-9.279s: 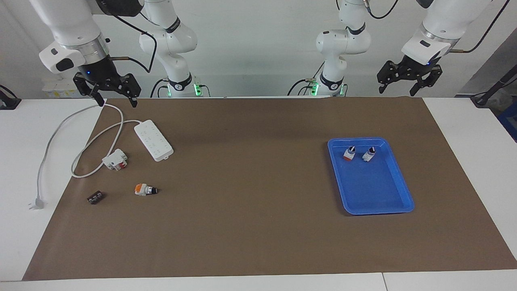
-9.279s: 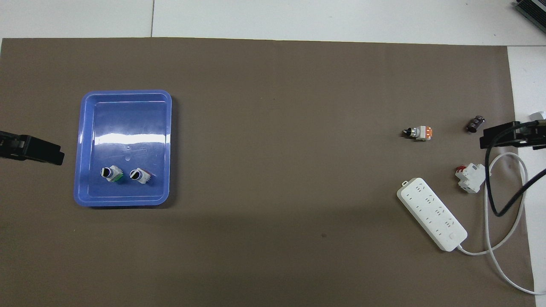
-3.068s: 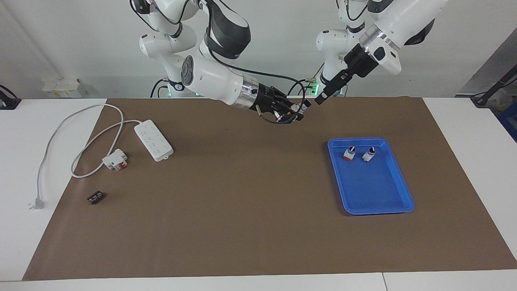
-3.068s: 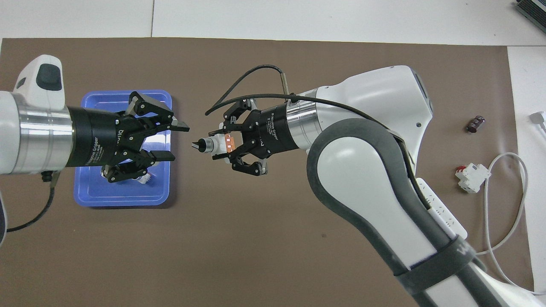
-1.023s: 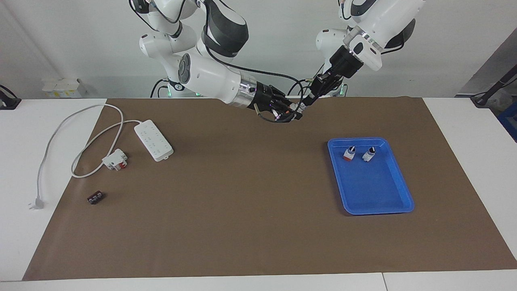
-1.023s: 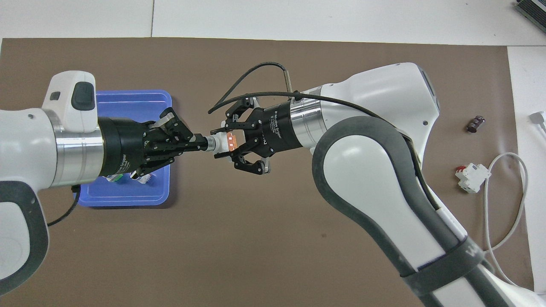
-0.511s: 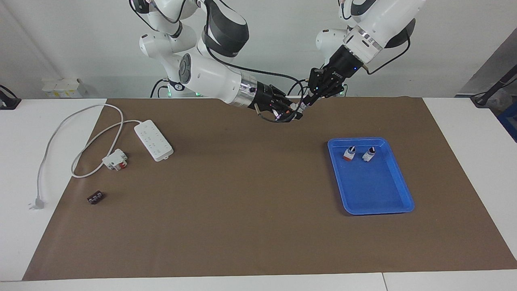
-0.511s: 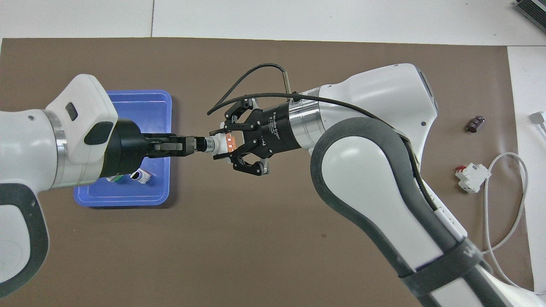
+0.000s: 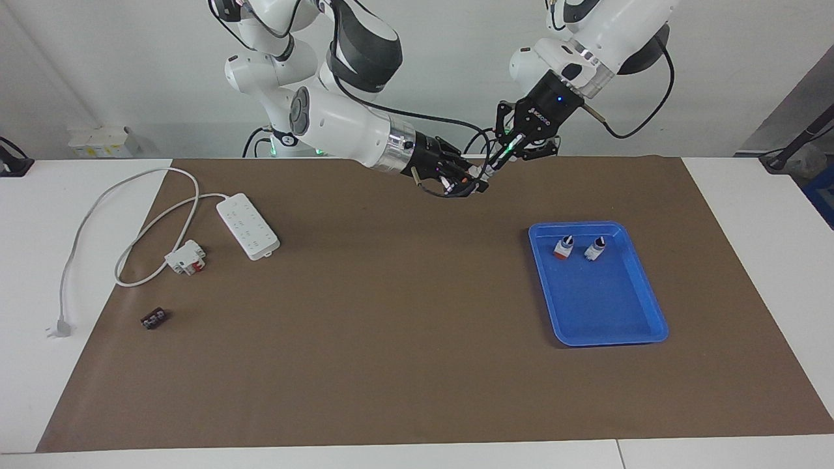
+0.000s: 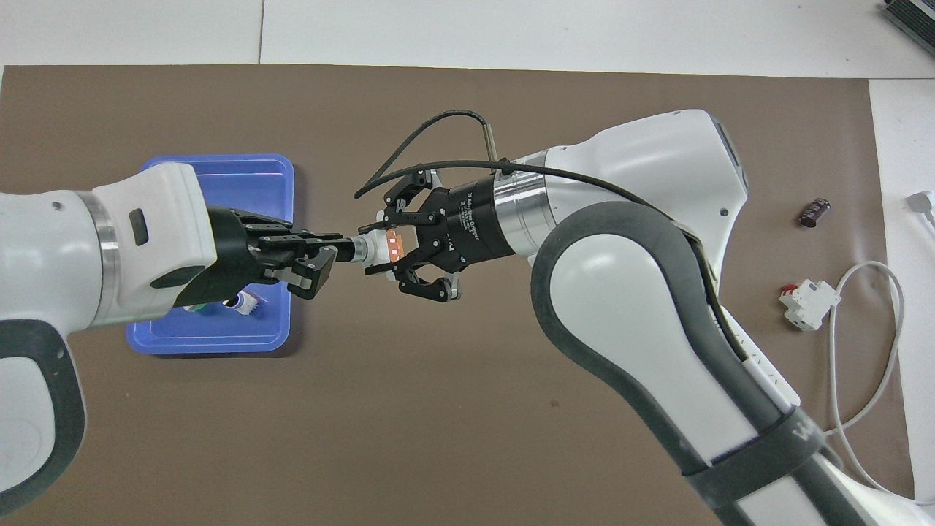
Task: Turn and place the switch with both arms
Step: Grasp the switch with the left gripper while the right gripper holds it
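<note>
The switch (image 9: 477, 174) is held in the air over the mat, between the tray and the table's middle. My right gripper (image 9: 473, 178) is shut on its orange-and-white base (image 10: 385, 245). My left gripper (image 9: 495, 163) meets it head-on and is shut on its black knob, which the fingers (image 10: 327, 239) hide in the overhead view. Two similar switches (image 9: 563, 247) (image 9: 595, 248) stand in the blue tray (image 9: 651, 306); in the overhead view my left arm covers them in part (image 10: 245, 301).
Toward the right arm's end of the table lie a white power strip (image 9: 247, 225) with its cable, a white-and-red block (image 9: 186, 256) (image 10: 807, 296) and a small black terminal strip (image 9: 154, 318) (image 10: 814, 211). The tray (image 10: 212, 343) sits toward the left arm's end.
My left gripper closed on the knob and its wrist has since rotated about the switch's axis. My right gripper has kept the switch's base nearly still.
</note>
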Available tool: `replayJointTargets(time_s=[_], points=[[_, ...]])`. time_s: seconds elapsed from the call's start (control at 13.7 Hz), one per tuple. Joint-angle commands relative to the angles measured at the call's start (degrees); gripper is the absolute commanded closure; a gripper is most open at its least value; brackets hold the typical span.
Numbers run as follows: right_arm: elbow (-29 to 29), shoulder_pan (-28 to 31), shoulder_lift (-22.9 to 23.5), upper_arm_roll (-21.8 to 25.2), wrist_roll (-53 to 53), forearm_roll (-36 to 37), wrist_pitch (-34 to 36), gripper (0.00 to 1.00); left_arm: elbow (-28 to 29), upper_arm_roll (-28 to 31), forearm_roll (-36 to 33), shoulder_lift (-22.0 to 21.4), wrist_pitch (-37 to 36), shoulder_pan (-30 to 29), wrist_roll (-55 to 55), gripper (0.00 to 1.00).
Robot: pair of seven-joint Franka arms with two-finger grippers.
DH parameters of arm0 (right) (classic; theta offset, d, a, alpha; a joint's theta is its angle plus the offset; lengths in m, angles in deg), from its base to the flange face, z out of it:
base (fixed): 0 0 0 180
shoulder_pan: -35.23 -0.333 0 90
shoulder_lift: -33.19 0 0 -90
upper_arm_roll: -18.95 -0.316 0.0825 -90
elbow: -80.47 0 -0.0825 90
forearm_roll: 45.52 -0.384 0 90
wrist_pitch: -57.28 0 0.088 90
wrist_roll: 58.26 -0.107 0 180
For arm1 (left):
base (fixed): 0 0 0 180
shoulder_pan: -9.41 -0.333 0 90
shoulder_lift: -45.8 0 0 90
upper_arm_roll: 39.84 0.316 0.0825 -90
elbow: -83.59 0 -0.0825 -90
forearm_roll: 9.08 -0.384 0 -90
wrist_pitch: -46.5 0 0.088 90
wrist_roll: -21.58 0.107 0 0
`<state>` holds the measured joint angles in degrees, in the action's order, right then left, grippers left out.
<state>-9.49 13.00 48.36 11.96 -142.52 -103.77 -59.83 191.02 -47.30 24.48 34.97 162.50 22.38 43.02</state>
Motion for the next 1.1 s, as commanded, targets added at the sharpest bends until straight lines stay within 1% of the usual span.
replayJointTargets(time_s=[0.0,0.8,0.88,0.95,1.02], points=[[-0.22,0.70,-1.29,-0.05,-0.38,0.07,0.82,1.00,1.02,0.69,-2.36,-0.94,-2.35,0.39,1.51,1.00],[-0.40,1.23,-1.64,-0.05,-0.47,0.33,1.79,1.00,1.02,0.69,-2.45,-0.94,-2.79,0.30,2.12,1.00],[-0.49,1.32,-1.72,-0.05,-0.55,0.33,2.23,0.80,1.02,0.69,-2.45,-0.94,-2.79,0.30,2.12,1.00],[-0.49,1.32,-1.99,0.22,0.14,0.94,3.53,0.18,1.02,0.69,-2.45,-0.94,-2.79,0.30,2.12,1.00],[-0.49,1.40,-3.29,0.22,0.85,3.99,4.33,0.00,1.02,0.69,-2.45,-0.94,-2.79,0.30,2.12,1.00]])
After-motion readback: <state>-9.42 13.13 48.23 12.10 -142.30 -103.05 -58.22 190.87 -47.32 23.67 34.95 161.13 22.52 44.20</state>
